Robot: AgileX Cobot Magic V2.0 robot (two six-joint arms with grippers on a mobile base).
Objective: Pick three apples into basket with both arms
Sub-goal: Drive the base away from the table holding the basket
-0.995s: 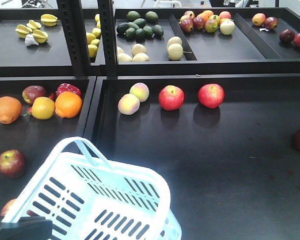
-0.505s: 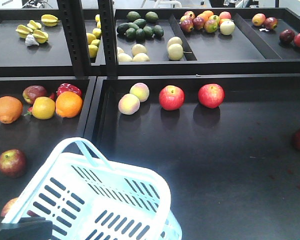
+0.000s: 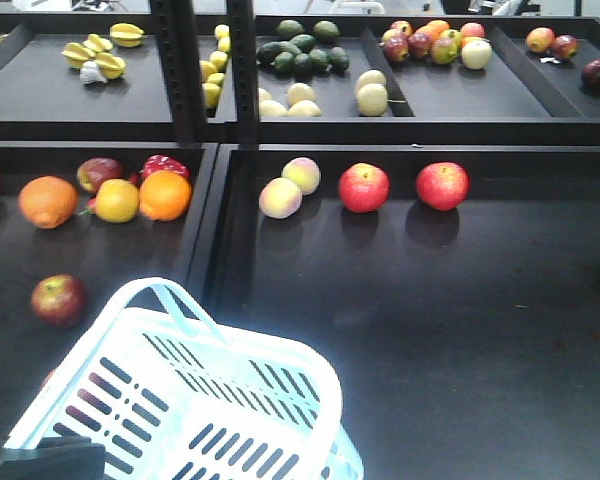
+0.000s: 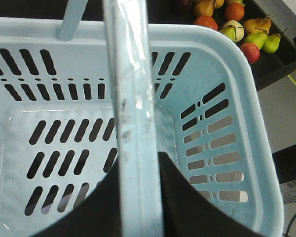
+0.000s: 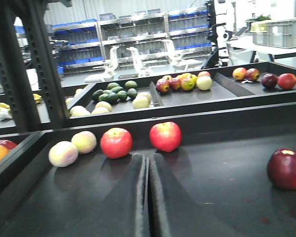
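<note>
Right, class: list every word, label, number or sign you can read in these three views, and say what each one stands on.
No text can be read in any view.
The white label at the lower right of the left wrist view: print too small and blurred to read.
The small white tag at the top right of the front view: too small to read.
The basket: no print shows on it.

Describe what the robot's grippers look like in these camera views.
Both are plain matte black, with no markings visible. The right gripper has two long flat fingers that taper to narrow rounded tips. The left gripper shows only as two broad black finger slabs either side of the basket handle. No cables show.
</note>
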